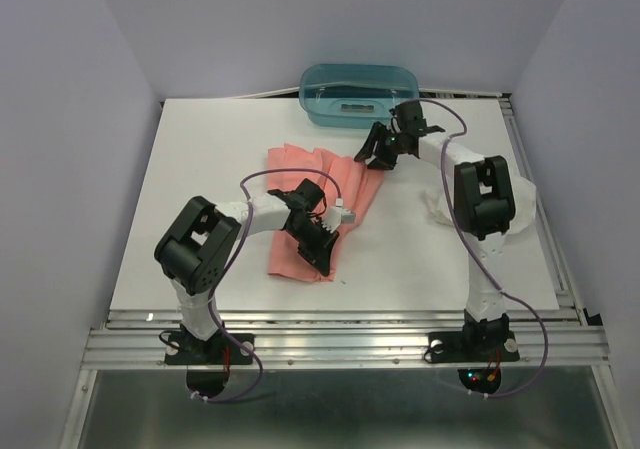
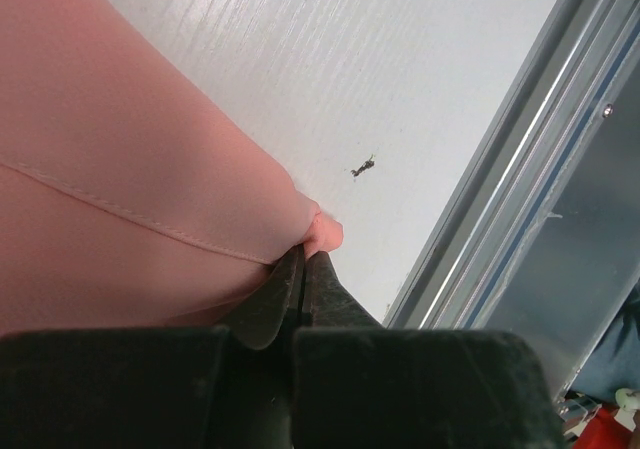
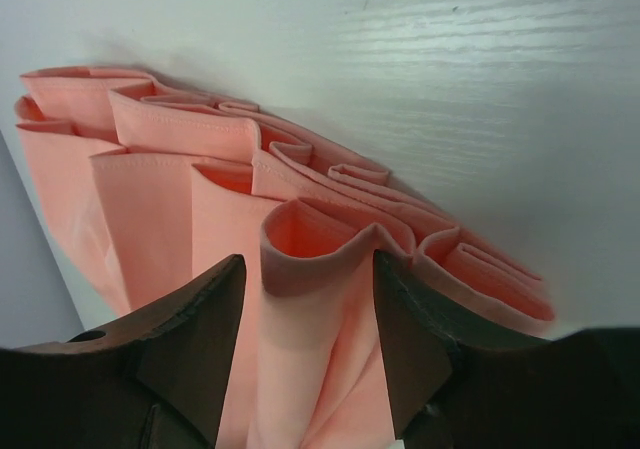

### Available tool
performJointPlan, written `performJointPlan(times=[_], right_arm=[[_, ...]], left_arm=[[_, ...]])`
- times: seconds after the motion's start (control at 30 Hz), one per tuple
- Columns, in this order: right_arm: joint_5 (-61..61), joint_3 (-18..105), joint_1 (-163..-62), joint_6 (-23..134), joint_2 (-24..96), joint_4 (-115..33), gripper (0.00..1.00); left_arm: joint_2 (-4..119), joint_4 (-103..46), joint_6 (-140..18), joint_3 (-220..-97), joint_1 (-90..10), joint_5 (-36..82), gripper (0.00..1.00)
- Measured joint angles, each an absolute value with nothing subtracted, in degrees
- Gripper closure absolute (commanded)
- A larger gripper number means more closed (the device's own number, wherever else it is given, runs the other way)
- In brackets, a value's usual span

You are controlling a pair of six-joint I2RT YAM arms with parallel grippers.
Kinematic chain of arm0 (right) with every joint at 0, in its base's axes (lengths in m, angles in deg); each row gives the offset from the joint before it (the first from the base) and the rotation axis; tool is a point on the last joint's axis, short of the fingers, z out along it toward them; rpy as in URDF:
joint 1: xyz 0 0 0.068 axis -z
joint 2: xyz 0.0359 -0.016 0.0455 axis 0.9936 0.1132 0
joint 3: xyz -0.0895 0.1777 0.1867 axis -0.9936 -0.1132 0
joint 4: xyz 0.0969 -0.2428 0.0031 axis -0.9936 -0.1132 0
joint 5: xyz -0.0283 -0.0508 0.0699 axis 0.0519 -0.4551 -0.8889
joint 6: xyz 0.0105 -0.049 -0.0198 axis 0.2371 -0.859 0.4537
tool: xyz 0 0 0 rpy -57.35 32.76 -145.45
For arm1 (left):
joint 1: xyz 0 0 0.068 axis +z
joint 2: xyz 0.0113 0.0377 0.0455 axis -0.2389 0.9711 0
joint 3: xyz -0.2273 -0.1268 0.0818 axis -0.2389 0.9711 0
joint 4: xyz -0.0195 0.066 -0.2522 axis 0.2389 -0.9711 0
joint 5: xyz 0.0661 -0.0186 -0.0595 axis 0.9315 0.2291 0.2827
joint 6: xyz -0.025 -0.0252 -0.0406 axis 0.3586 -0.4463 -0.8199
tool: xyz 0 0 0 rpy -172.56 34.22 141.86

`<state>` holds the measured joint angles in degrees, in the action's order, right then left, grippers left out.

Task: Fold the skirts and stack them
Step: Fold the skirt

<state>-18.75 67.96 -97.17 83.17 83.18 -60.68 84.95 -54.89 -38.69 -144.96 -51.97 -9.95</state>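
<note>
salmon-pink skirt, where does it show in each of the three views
top external: the salmon-pink skirt lies mid-table, between the left gripper and the right gripper.
left wrist: it fills the left half, one corner pinched in the shut left gripper.
right wrist: its gathered folds run across the centre, one fold between the open fingers.
shared landmark: the white table lies under it in all three.

tub (image 1: pixel 358 94) at far edge, skirt (image 1: pixel 300 164) central, table (image 1: pixel 200 169) free left
</note>
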Motion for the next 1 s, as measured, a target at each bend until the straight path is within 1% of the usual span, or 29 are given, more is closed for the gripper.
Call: performJointPlan(times=[0.23, 0.3, 0.37, 0.43, 0.47, 0.5, 0.57, 0.6, 0.73, 1.0], right_arm=[[-18.77, 68.79, -100.01, 82.97, 84.01, -60.59, 0.42], [-18.77, 69.40, -100.29, 82.95, 84.01, -60.44, 0.45], [-18.73, 69.92, -100.54, 82.80, 84.01, -60.26, 0.55], [-18.25, 70.14, -100.89, 82.51, 84.01, -60.22, 0.67], [-17.85, 70.23, -100.97, 82.47, 84.04, -60.31, 0.74], [-17.35, 70.25, -101.02, 82.34, 84.04, -60.33, 0.84], [-16.24, 70.38, -101.19, 81.53, 84.04, -60.61, 0.91], [-15.54, 70.47, -101.23, 81.27, 84.04, -60.92, 0.99], [-13.46, 71.15, -101.13, 80.11, 84.04, -62.25, 0.99], [-15.23, 71.19, -97.91, 79.08, 81.96, -64.90, 0.99]], left_arm=[[84.73, -54.48, -38.74, -144.63, -51.97, -9.97, 1.00], [84.64, -54.37, -38.76, -144.54, -51.97, -9.92, 1.00], [84.64, -54.37, -38.78, -144.54, -51.97, -9.92, 1.00], [84.64, -54.37, -38.80, -144.54, -51.97, -9.92, 1.00], [84.64, -54.37, -38.78, -144.54, -51.97, -9.92, 1.00], [84.64, -54.37, -38.80, -144.54, -51.97, -9.92, 1.00], [84.64, -54.39, -38.78, -144.54, -51.97, -9.92, 1.00], [84.64, -54.39, -38.78, -144.54, -51.97, -9.90, 1.00], [84.64, -54.39, -38.78, -144.54, -51.97, -9.88, 1.00], [84.64, -54.39, -38.80, -144.54, -51.97, -9.82, 1.00]])
